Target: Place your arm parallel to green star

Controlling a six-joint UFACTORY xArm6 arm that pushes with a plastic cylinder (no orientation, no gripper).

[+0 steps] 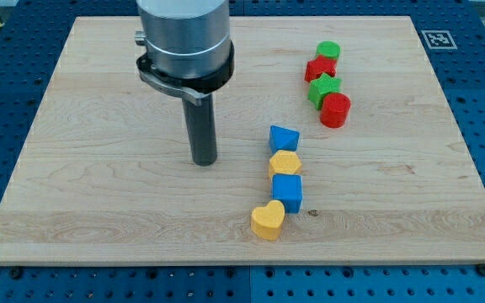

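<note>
My end effector is a plain dark rod with nothing to open or close, and it has hold of nothing. My tip (pixel 205 161) rests on the wooden bench (pixel 99 194), left of centre in the view, touching no block.

The green star (pixel 323 87) lies well apart from my tip, toward the view's upper right. It sits in a tight cluster of four: a green round block (pixel 328 51) at the top, a red block (pixel 319 69) just below it whose shape I cannot make out for certain, then the green star, and a red round block (pixel 336 110) touching the star at its lower right.

Nearer to my tip, on its right, a second line of four blocks runs down the view: a blue block (pixel 283 137) with slanted faces, a yellow block (pixel 285 162) below it, a blue cube (pixel 287 192) under that, and a yellow heart (pixel 268 220) at the bottom, shifted slightly to the left. The blue block at the top of this line is the one closest to my tip, with a clear gap between them.
</note>
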